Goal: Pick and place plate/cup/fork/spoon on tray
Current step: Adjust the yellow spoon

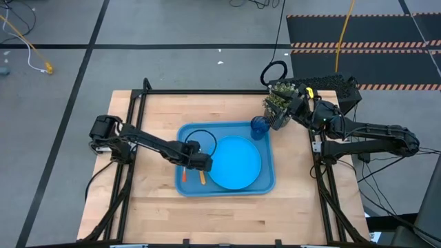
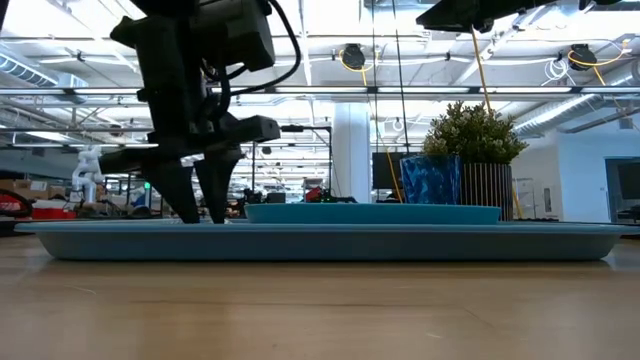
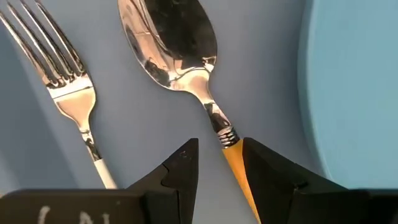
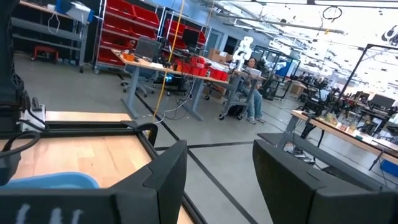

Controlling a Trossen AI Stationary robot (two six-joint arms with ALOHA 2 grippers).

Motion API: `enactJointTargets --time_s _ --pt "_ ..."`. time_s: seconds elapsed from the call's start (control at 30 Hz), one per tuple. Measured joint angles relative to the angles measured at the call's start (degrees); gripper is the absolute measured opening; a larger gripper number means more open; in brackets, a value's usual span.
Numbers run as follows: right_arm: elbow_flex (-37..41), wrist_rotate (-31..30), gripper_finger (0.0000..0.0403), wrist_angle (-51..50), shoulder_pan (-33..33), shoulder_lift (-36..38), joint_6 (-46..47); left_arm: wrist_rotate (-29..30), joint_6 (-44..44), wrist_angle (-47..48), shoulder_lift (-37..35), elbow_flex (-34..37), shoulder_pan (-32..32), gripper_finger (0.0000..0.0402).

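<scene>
The light-blue tray [image 1: 185, 189] holds the round sky-blue plate [image 1: 238, 162], the dark-blue cup [image 1: 259, 126] in its far right corner, the fork [image 3: 68, 81] and the spoon [image 3: 168, 50]. Fork and spoon lie flat side by side on the tray floor, left of the plate, the spoon nearer the plate. My left gripper [image 3: 221, 162] points down over the tray, open, one finger on each side of the spoon's orange handle [image 3: 233, 158] just behind the neck. My right gripper [image 4: 217, 168] is open and raised near the table's far right corner.
A potted green plant [image 1: 279, 103] stands at the far right, just behind the cup and close to my right arm. Bare wooden tabletop [image 1: 227, 213] lies in front of the tray and to its left. A black frame rail [image 1: 207, 91] borders the table.
</scene>
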State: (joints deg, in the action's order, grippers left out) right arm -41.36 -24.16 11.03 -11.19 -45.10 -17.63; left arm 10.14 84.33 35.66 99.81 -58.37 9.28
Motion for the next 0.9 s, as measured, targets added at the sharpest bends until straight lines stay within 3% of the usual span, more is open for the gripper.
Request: enactJointTargets --time_s 0.6,0.9 --pt "0.0 0.2 0.0176 1.1 -0.1 0.0 -0.2 0.4 1.5 -3.3 -0.3 0.0 -0.4 0.0129" --pt "0.0 0.2 0.0176 1.1 -0.1 0.0 -0.2 0.2 3.0 1.6 -0.3 0.0 -0.4 0.0129"
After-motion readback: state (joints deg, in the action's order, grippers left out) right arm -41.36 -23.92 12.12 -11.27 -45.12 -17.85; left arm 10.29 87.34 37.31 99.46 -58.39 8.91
